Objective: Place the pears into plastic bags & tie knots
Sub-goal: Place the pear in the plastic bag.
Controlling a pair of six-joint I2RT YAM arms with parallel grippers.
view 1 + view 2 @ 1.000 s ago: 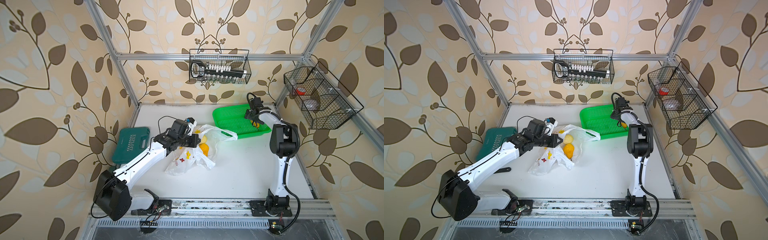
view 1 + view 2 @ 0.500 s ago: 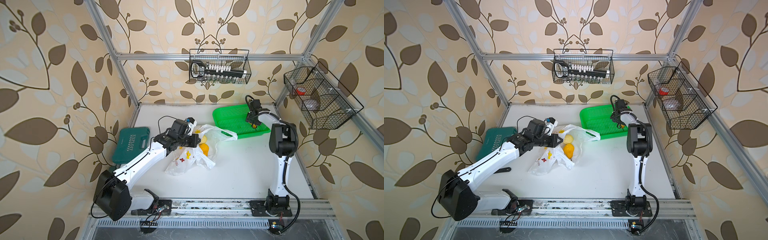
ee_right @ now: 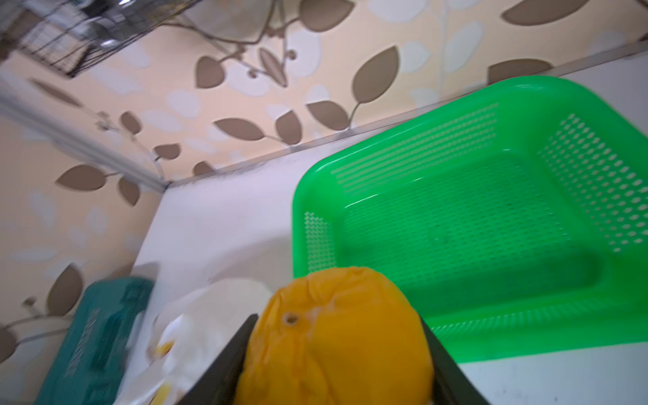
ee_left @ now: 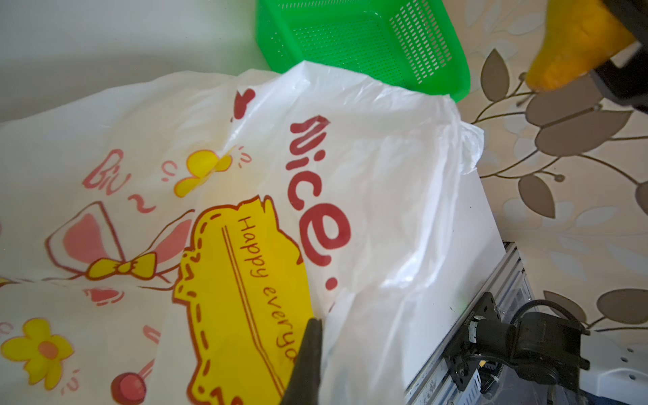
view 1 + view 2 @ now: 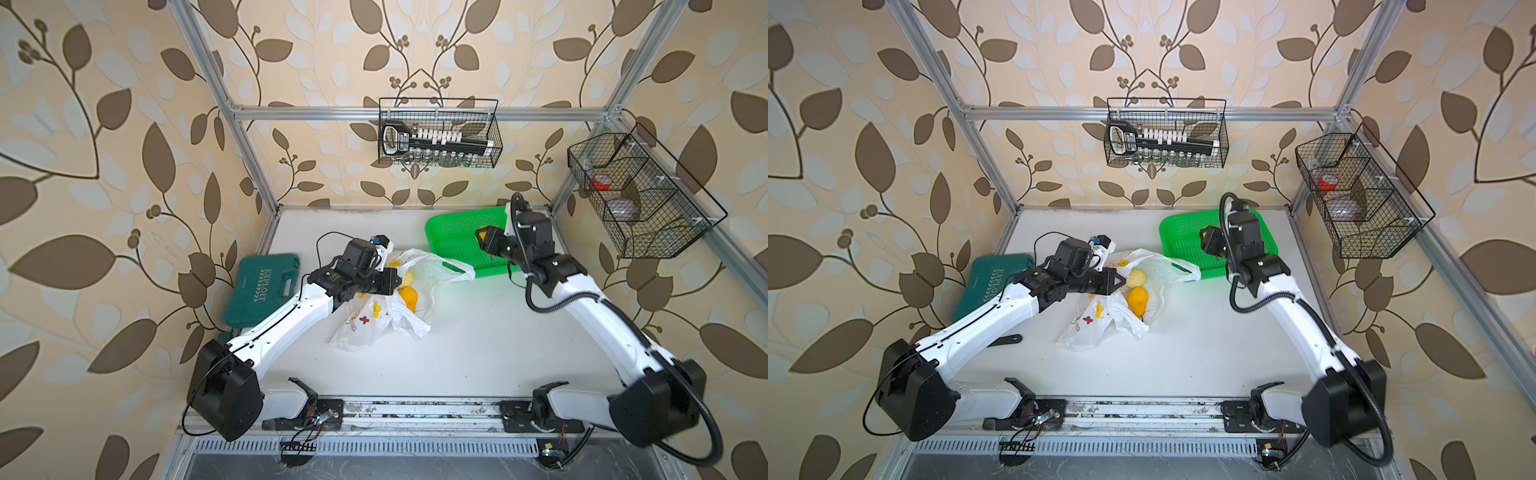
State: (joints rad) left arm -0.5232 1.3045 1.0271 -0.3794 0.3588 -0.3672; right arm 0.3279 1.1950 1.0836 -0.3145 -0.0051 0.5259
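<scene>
1. We think the step now is carrying a pear over to the bag. Our right pincer (image 5: 485, 242) is closed around an orange pear (image 3: 333, 350) and holds it in the air above the green basket (image 5: 449, 226).
2. Our left pincer (image 5: 1119, 281) is shut tight on a pinch of the plastic bag (image 5: 1158, 266), right at its mouth, and lifts that edge a little.
3. To do this well, we should carry the pear high enough to clear the bag's edge. Then we bring it down into the opening, without bumping the left arm.
4. We should open the right pincer only when the pear is low inside the bag. Then it will not roll out onto the white table (image 5: 478, 332).
5. The left pincer should not let go. The bag is thin and floppy, so we think its mouth would fall shut.
6. The held pear is bright orange and plump. Its skin is a bit wrinkly, and a small dark dimple faces the right wrist camera. We cannot see its stem.
7. A pale pear (image 5: 1136, 277) and a second orange pear (image 5: 1138, 300) lie touching in the bag's open mouth, as far as we can tell. The basket looks empty, and no knot is tied yet.
</scene>
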